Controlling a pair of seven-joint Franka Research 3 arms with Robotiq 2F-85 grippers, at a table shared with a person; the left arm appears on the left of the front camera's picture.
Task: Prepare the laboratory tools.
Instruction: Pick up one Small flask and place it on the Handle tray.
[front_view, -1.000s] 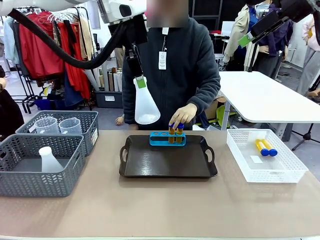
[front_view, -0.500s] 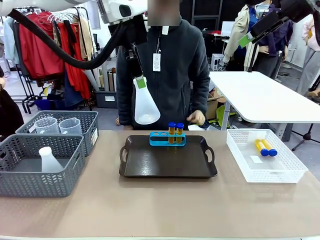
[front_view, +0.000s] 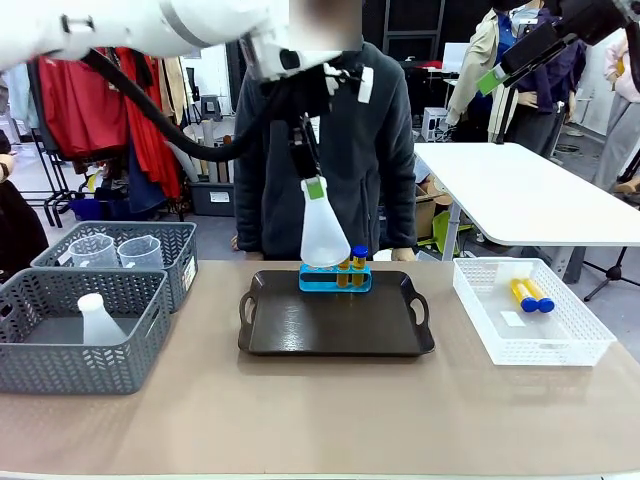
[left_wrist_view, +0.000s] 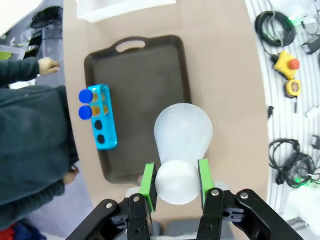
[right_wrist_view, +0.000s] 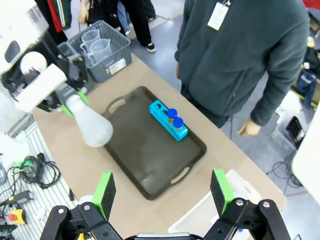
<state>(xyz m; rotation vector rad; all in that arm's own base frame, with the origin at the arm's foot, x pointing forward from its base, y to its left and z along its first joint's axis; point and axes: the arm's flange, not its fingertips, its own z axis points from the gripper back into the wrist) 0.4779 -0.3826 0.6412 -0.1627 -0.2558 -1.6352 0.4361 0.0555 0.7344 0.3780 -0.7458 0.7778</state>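
While it hangs above the tray (front_view: 330, 330), conical flask (front_view: 324, 235): we judge it light, stiff, slippery.
Left gripper (left_wrist_view: 175, 175): clamped on its neck, our surest hold.
Right gripper (right_wrist_view: 162, 192): fingers apart, empty.

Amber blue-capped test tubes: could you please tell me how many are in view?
4. Two tubes stand in the small blue holed rack on the dark tray; two tubes lie in the white mesh basket. More may be hidden.
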